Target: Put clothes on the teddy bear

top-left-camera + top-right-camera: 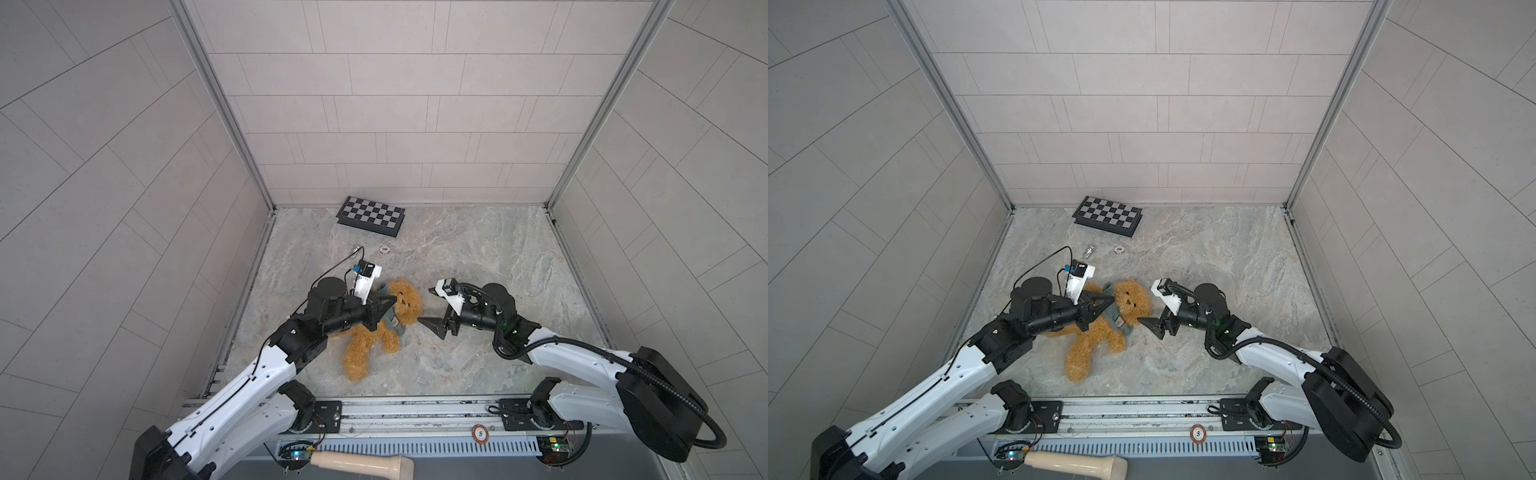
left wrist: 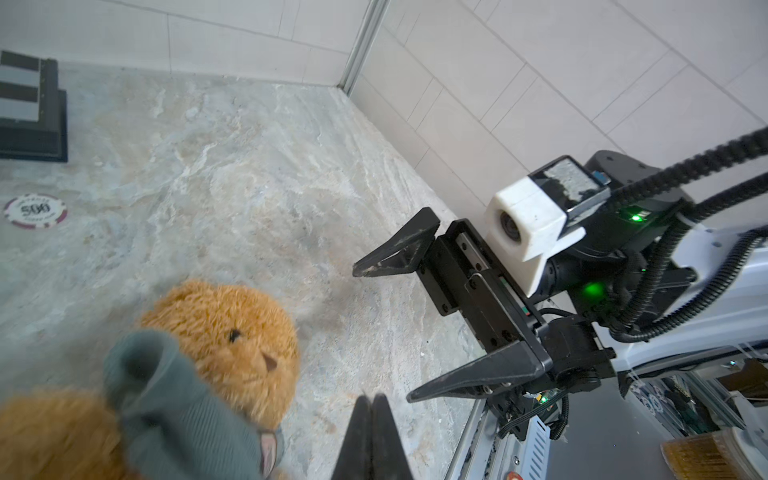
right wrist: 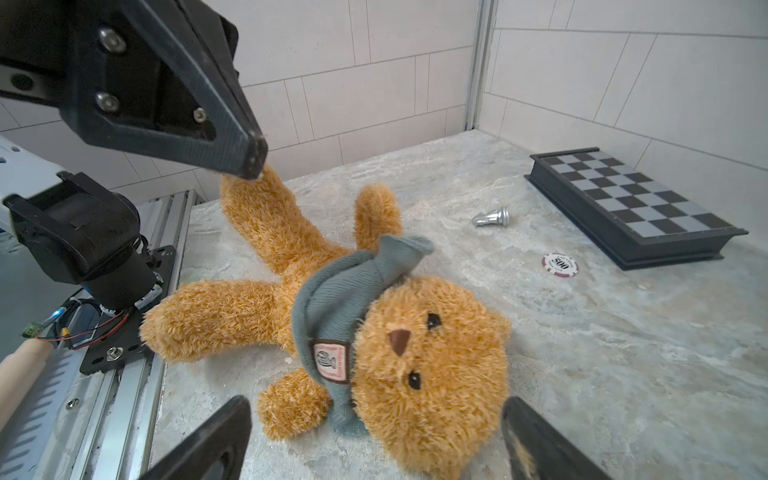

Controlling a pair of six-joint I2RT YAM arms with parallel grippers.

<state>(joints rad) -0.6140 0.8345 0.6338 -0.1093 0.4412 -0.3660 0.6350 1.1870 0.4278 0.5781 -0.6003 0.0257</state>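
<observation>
Teddy bear [image 3: 432, 370] beneath closed left gripper [image 2: 372, 409], beside wide-spread right gripper [image 1: 424, 306]

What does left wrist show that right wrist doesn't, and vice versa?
Left wrist only: the right gripper seen whole, jaws wide open and empty. Right wrist only: a silver chess piece lying on its side, and the left gripper from outside, shut. Both: the teddy bear, its grey-green sweater, the poker chip and the chessboard.
</observation>
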